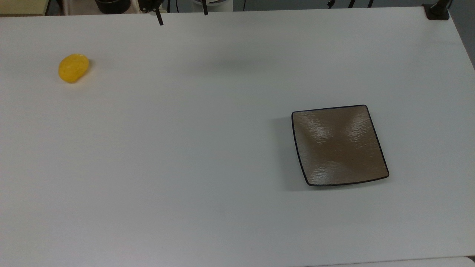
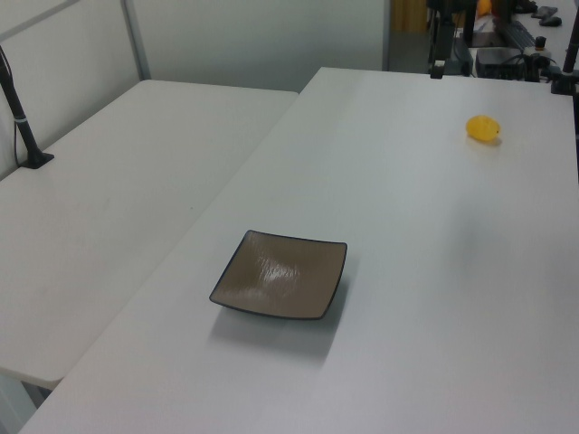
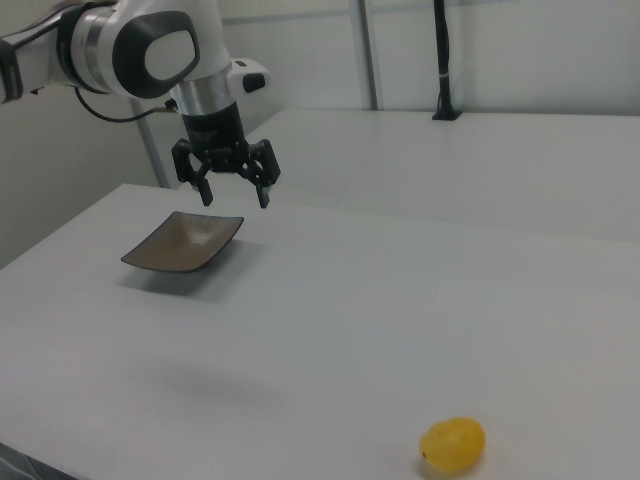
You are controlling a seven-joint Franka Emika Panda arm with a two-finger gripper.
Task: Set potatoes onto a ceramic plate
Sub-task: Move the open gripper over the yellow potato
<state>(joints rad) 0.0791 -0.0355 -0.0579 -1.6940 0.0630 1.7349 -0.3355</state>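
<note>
The yellow potato (image 1: 73, 68) lies by itself near the top view's far left; it also lies at the left view's far right (image 2: 483, 128) and the right view's near edge (image 3: 453, 444). The square brown ceramic plate (image 1: 339, 145) with its thin black rim sits bare on the top view's right (image 2: 280, 275) (image 3: 185, 241). My gripper (image 3: 235, 198) hangs open and holds nothing, well above the white table, apart from both things. In the top view the gripper (image 1: 183, 18) sits at the far edge, with the fingers (image 1: 160, 22) pointing down.
A second white table (image 2: 109, 208) adjoins this one on the plate's side. A black clamped post (image 2: 23, 127) stands on it, and another clamp (image 1: 438, 10) grips the top view's far right corner. Equipment (image 2: 507, 54) crowds the space beyond the far edge.
</note>
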